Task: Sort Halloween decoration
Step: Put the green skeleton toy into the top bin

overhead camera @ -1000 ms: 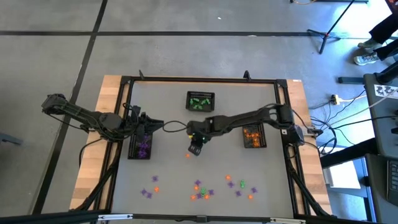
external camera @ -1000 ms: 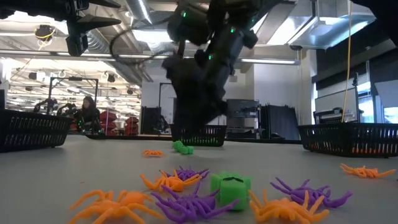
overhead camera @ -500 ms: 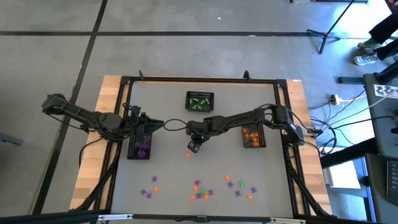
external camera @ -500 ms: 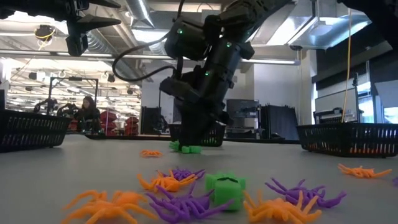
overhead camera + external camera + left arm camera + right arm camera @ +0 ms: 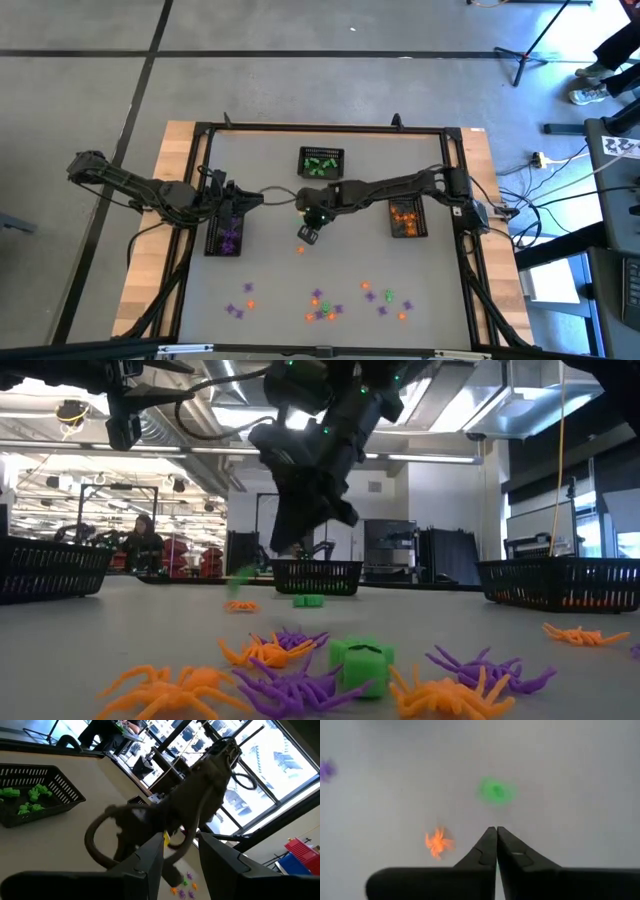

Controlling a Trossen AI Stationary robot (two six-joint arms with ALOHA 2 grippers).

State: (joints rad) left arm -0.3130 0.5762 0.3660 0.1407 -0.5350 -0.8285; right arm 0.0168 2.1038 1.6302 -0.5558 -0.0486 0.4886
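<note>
Near the centre of the high view, the right gripper [image 5: 309, 233] hangs pinched empty; a green trinket [image 5: 495, 790] and orange spider [image 5: 438, 842] lie below, apparently missed.

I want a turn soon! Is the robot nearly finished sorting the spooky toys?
Not nearly. Some toys already lie in the left basket, middle basket and right basket. The right gripper is shut on nothing above a loose green piece. The left gripper hovers over the left basket. Many scattered toys wait.
</note>
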